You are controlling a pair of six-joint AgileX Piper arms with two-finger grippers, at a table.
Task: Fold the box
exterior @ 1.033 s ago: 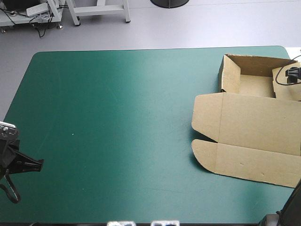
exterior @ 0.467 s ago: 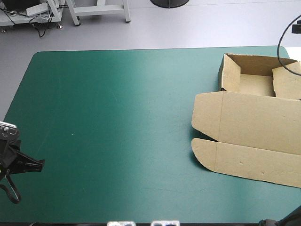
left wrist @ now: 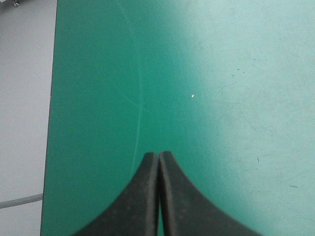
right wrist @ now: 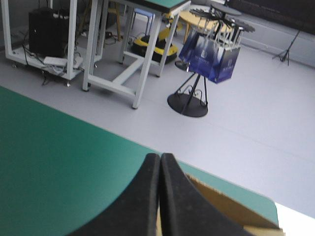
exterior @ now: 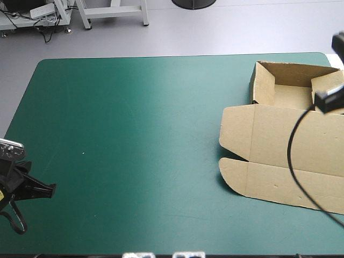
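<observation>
The brown box (exterior: 290, 145) lies at the table's right end. Its far part is an open tray (exterior: 293, 98) with walls raised; the lid and its flaps lie flat toward the near edge. My right gripper (right wrist: 160, 156) is raised and shut with nothing between its fingers. It looks out over the box's far wall (right wrist: 231, 202) into the room. My left gripper (exterior: 51, 188) hovers at the table's near left edge, far from the box. In the left wrist view the left gripper (left wrist: 159, 155) is shut, with only bare teal-green cover (left wrist: 197, 73) ahead.
The teal-green table (exterior: 134, 134) stretches bare from the left gripper to the box. The table's left edge (left wrist: 51, 123) runs beside the left gripper, with grey floor beyond it.
The right gripper has shut and lifted away from the tray's right wall, and now hangs above the box's right side. The left gripper has shifted slightly toward the box.
</observation>
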